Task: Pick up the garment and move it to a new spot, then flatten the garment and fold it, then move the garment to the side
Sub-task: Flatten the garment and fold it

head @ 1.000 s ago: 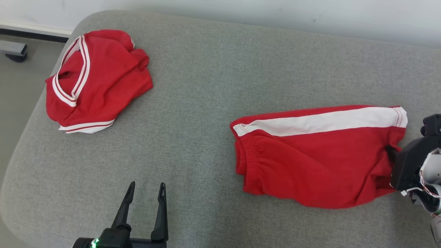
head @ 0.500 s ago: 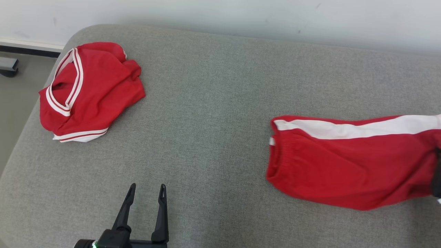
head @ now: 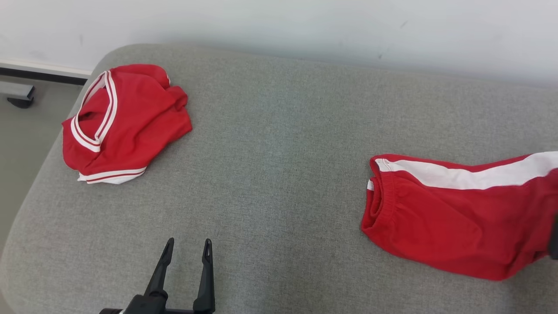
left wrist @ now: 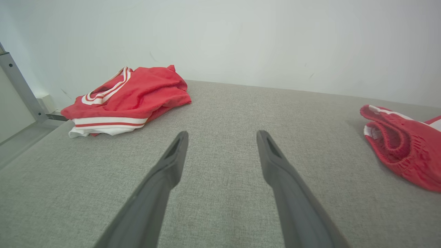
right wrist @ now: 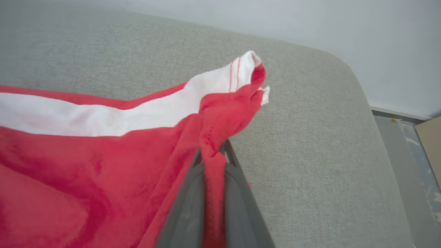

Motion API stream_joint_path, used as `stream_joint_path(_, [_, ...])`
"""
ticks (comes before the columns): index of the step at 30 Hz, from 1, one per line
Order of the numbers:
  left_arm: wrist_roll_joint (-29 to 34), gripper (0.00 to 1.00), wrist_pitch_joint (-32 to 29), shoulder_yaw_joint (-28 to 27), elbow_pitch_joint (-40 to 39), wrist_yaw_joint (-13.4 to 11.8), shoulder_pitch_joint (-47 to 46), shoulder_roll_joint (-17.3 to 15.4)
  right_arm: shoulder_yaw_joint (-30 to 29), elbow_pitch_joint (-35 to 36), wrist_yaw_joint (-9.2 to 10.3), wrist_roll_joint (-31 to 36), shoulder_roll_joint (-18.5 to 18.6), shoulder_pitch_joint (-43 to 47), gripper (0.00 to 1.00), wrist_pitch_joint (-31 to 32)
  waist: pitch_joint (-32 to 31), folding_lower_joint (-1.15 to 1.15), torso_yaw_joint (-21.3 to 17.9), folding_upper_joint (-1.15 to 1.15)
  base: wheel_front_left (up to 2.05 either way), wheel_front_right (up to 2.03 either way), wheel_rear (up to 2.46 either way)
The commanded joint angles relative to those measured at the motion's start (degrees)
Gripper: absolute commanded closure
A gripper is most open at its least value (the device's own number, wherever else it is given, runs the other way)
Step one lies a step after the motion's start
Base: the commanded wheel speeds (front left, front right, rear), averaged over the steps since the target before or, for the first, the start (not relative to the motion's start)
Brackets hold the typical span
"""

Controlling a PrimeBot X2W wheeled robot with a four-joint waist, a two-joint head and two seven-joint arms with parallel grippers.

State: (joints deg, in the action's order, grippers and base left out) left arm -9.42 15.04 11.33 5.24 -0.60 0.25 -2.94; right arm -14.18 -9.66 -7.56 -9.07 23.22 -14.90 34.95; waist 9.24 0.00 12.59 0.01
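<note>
— Question: where do we see the red shorts?

— We see them lying on the right side of the grey cushion. The stretchy waist points toward the middle, and the white stripe runs along the far edge. The leg end goes off past the right edge of our head view.

— What is our right claw doing?

— It is squeezed together on the leg end of the shorts. We see red cloth pinched between its two fingers, and the cloth is bunched up there.

— And our left claw?

— Its fingers are apart. It hangs over the near left part of the cushion, well apart from the shorts.

— What is the other red thing?

— A red top with white bands. It sits bunched up at the far left corner of the cushion, near the pale wall.
</note>
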Motion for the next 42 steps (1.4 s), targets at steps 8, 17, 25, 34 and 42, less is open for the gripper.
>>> stream_joint_path(8, [-0.61, 0.00, 0.21, 0.58, 0.26, 0.00, 1.20, 0.09, 7.17, 2.25, 0.15, -1.00, -2.44, -2.07, 1.00, 2.30, -1.35, 0.00, 0.37, -0.01, 0.00, 0.00, 0.00])
stream_joint_path(17, [-1.65, 0.00, 0.21, 1.30, 0.30, -0.30, 1.36, 0.09, 17.30, -3.63, 0.15, -3.89, -5.15, -8.30, 1.00, 0.81, -1.37, 0.00, 3.21, -0.01, 0.00, 0.00, 0.00])
stream_joint_path(25, [-2.31, 0.00, 0.21, 1.69, 0.44, -0.55, 1.71, 0.09, 23.08, -7.04, 0.15, -6.11, -5.72, -9.13, 1.00, -0.35, -1.63, 0.00, 4.89, -0.01, 0.00, 0.00, 0.00])
stream_joint_path(34, [-2.54, 0.00, 0.20, 1.47, 0.38, -1.25, 1.69, 0.08, 27.58, -8.13, 0.14, -8.72, -5.61, -9.27, 1.00, -0.97, -1.82, 0.00, 4.13, -0.01, 0.00, 0.00, 0.00])
stream_joint_path(42, [-2.63, 0.00, 0.21, 1.15, 0.64, -1.09, 1.46, 0.08, 30.35, -4.49, 0.14, -16.72, -6.74, -9.18, 0.00, -2.28, -2.70, 0.00, 1.88, -0.01, 0.00, 0.00, 0.00])
